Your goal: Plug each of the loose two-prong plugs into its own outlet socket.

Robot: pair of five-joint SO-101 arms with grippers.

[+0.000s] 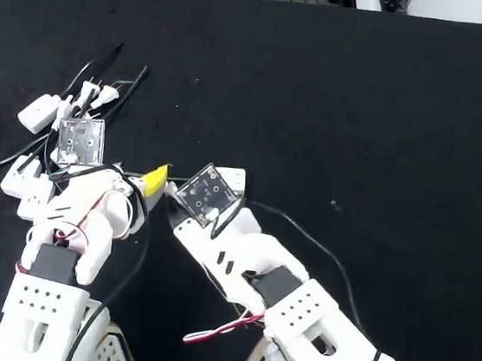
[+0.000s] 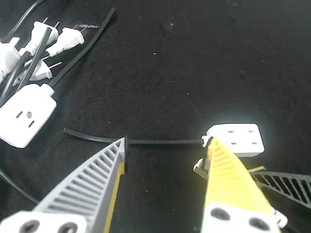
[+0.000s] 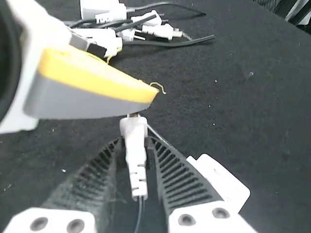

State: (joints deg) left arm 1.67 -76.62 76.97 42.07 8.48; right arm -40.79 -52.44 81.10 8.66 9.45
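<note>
Clamping white plug [image 3: 133, 145], right jaws, outlet block [image 3: 218, 180] just beside

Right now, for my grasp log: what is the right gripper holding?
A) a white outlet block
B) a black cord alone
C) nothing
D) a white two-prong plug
D: the right wrist view shows a white plug pinched in the right gripper.

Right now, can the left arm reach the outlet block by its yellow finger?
Probably yes: the left gripper is open, the outlet block at its fingertip, though the right gripper crowds it.
</note>
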